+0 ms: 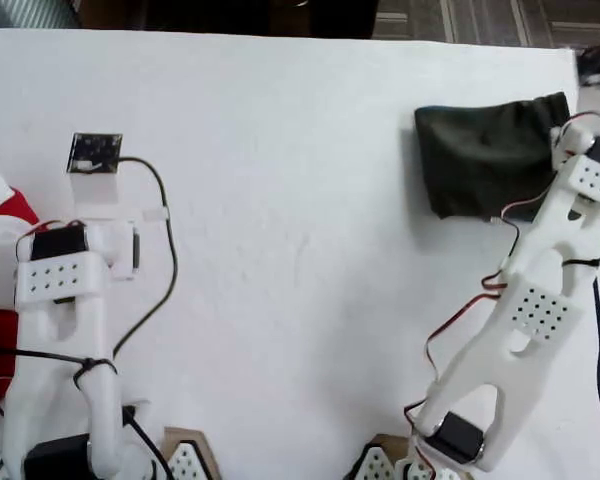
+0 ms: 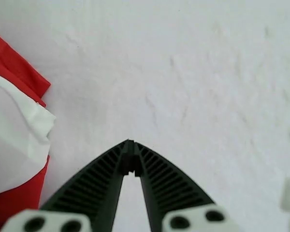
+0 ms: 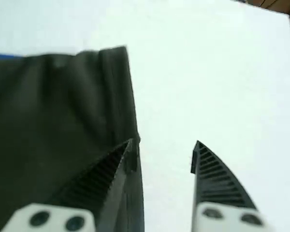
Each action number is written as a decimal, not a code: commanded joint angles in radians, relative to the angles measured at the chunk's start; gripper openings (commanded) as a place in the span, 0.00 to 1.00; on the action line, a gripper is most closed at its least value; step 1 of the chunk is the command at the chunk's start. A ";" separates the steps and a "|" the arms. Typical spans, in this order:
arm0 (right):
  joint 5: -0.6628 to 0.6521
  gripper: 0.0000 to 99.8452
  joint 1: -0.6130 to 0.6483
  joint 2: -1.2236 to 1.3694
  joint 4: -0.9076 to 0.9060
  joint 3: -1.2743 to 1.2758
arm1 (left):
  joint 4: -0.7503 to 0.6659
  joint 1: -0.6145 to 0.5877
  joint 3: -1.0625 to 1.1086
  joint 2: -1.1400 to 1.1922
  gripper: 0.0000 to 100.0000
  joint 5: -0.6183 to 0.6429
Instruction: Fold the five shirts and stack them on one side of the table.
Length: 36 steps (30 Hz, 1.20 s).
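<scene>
place: robotics lab bench | shown by: left arm [image 1: 55, 330] and right arm [image 1: 525, 320], white plastic, loose wiring [image 1: 166, 255], wooden bases [image 1: 195, 452] at near edge of white-covered table [image 1: 300, 150] | beyond far edge: floor [image 1: 480, 18]

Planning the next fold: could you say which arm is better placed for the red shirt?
Probably left: the left gripper is beside the red shirt; the right gripper is at the dark shirt.

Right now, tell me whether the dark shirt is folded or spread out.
Folded: the dark shirt lies as a compact rectangle, layered edge showing.
</scene>
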State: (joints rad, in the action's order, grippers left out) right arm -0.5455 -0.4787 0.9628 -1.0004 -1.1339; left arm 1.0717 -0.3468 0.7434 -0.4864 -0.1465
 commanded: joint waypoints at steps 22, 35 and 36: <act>0.006 0.02 0.090 0.269 0.549 -0.048 | 0.005 -0.140 -0.002 -0.032 0.03 -0.147; 0.015 0.02 0.084 0.269 0.521 -0.129 | 0.006 -0.204 -0.008 -0.040 0.03 -0.187; 0.017 0.02 0.085 0.269 0.501 -0.167 | 0.006 -0.204 -0.012 -0.040 0.03 -0.187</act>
State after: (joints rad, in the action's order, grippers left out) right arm -0.5317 -0.3836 1.2559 -0.4726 -1.1922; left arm 1.0717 -0.5401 0.7434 -0.4864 -0.3276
